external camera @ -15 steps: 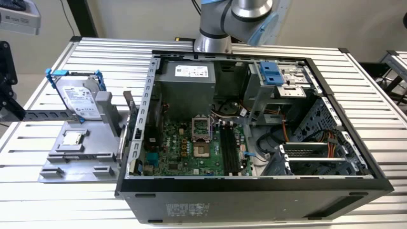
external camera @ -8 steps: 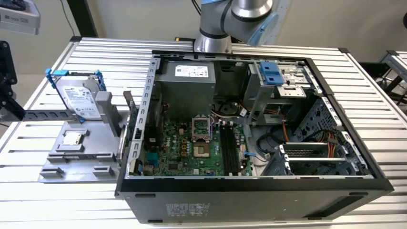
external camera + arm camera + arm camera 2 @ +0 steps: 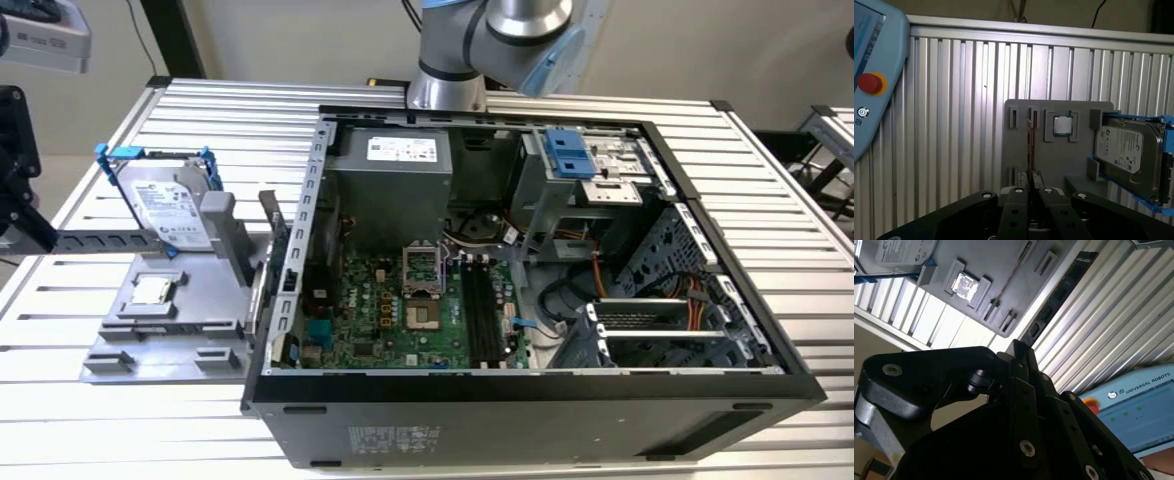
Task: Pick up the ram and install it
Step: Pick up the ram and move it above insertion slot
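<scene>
One ram [image 3: 1030, 145] stands on its long edge in a slot of the grey holder [image 3: 1081, 165] and shows as a thin brownish line. It appears the same way in the second wrist view [image 3: 1013, 276] and in the exterior view [image 3: 266, 238], just left of the computer case. My gripper [image 3: 1030, 192] hovers well above the holder, lined up over that ram's near end and apart from it. The black fingers [image 3: 1019, 357] are closed on another ram, which sticks out from their tips. The empty black memory slots [image 3: 481, 310] lie on the green motherboard [image 3: 374, 310] inside the open case.
The holder [image 3: 147, 335] also carries a silver hard drive in a blue bracket [image 3: 167, 205] and a small square processor chip [image 3: 151, 290]. The open computer case [image 3: 534, 395] takes up the table's middle. A blue teach pendant [image 3: 874, 85] lies on the ribbed table beside the holder. The arm [image 3: 481, 40] rises behind the case.
</scene>
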